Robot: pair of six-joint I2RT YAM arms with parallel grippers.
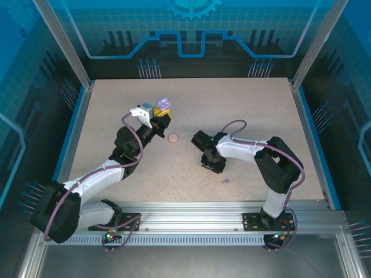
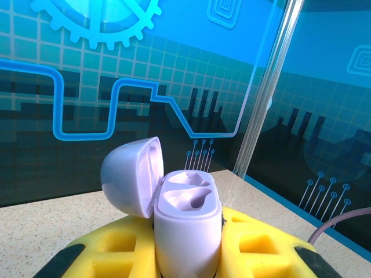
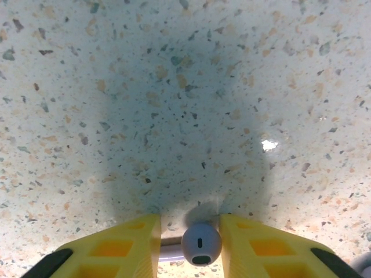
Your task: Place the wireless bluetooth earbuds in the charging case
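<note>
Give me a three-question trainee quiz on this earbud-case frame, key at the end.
1. True or false: the lilac plastic charging case in the left gripper has its lid shut.
2. What sits between the fingers of the right gripper? A) a coin B) a pale lilac stemmed earbud C) nothing
3. Which two things lie loose on the speckled tabletop?
Key: 1 false; 2 B; 3 a round pink case and a tiny lilac earbud.
</note>
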